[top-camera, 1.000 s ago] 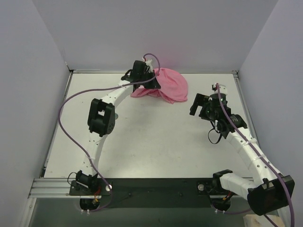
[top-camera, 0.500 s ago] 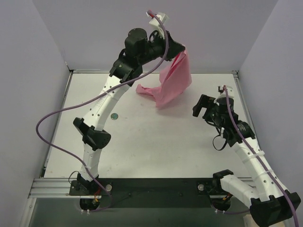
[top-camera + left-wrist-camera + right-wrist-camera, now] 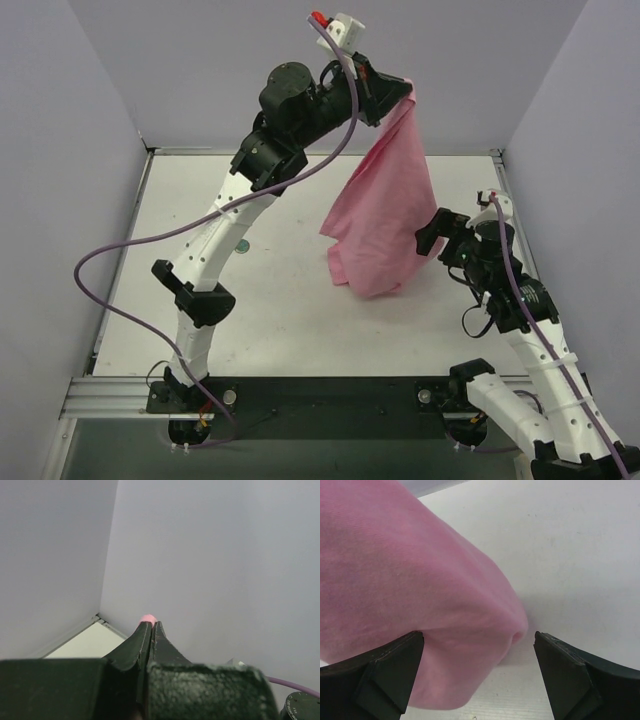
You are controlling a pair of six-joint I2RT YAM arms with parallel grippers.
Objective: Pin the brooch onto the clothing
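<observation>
One pinch of the shirt (image 3: 385, 215) is clamped in our left gripper (image 3: 397, 90), jaws together on the fabric. We hold it high at the far side so that the cloth hangs free, down near the desk (image 3: 300, 320). Our right gripper (image 3: 432, 236) stands jaws apart at the fold's right edge, probably to catch and spread it. The brooch (image 3: 241, 247) lies on the desk, well left.

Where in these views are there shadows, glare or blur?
Top external: even light, sharp, no glare or hard shadows around the T-shirt. Left wrist: the shut left claw is dark against a plain, evenly lit wall. Right wrist: fabric blurred, soft shadow under its fold on the table.
</observation>
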